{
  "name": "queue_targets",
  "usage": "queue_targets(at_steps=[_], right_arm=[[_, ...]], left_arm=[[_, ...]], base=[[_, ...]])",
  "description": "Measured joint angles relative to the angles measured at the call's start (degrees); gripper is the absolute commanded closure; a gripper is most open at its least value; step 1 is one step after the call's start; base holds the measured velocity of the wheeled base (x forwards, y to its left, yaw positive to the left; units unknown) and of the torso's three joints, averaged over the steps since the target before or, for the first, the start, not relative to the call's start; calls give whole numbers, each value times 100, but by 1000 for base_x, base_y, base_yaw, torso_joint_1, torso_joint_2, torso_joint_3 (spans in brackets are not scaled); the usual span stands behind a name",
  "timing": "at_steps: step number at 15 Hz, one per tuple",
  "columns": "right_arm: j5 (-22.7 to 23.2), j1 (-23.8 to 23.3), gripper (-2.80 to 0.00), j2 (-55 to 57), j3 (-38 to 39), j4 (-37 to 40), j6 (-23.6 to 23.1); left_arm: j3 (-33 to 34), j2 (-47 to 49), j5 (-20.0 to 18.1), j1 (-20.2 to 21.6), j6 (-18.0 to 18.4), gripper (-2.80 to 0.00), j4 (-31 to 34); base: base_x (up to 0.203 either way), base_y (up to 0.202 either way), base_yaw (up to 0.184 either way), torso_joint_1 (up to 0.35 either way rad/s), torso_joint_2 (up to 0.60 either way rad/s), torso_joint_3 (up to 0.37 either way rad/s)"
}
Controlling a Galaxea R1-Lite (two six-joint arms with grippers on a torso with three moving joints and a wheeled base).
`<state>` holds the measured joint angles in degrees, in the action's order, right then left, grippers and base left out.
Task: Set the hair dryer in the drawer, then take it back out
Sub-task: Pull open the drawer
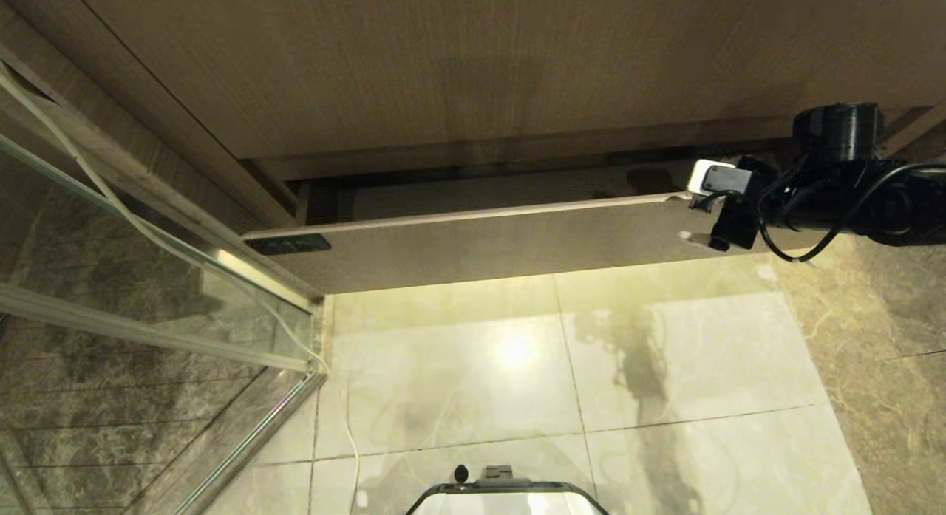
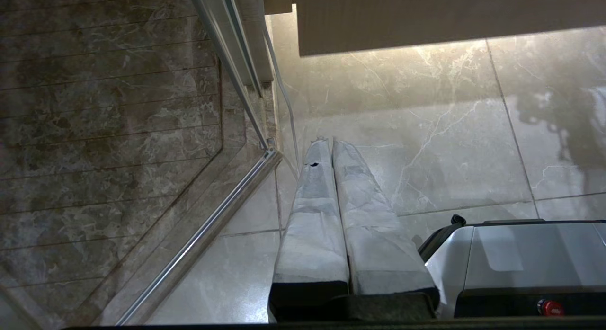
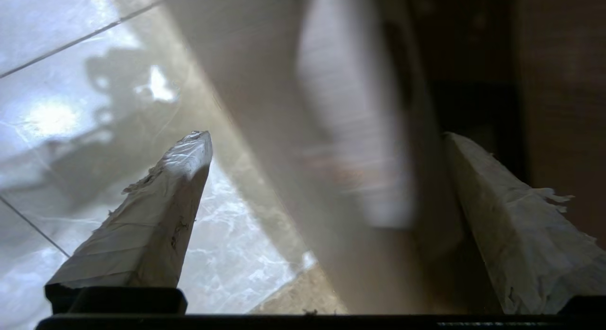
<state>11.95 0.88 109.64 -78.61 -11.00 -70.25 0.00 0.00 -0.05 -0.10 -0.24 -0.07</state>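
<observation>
Reaching in from the right, the right gripper [image 1: 702, 218] sits at the drawer's [image 1: 488, 245] right end, wide open and holding nothing. That drawer is only pulled out a little. I can't see the hair dryer anywhere, so nothing looks done yet. The left gripper [image 2: 326, 147] hangs closed over the floor.

No readable text, labels, brands, numbers or signs on any surface in view

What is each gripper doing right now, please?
Left gripper: shut, empty, hanging above the floor.
Right gripper: open, empty, straddling the drawer front's right end.
</observation>
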Motion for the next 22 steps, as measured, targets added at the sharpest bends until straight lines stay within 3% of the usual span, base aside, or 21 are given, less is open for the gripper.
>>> queue_targets(at_steps=[5,8,13,14,17,22], right_arm=[[15,-35,-280,-956,681,486,0],[40,-188,-280,-2070,1123,1218,98],[166,-543,-280,-4598,2023,3143,1054],[188,-587,0,-5042,2234,3497,1330],[187,-776,0,-6136,2759,4363,2018],[177,-1106,0,-6939,3062,4470,2967]], left_arm=[[0,0,-2,0,2,0,0],[0,0,0,0,2,0,0],[0,0,-5,0,1,0,0],[0,0,-5,0,0,0,0],[0,0,-4,0,2,0,0],[0,0,-3,-1,0,0,2]], base=[[0,0,0,0,0,0],[0,0,0,0,0,0],[0,0,0,0,0,0],[0,0,0,0,0,0],[0,0,0,0,0,0],[0,0,0,0,0,0]])
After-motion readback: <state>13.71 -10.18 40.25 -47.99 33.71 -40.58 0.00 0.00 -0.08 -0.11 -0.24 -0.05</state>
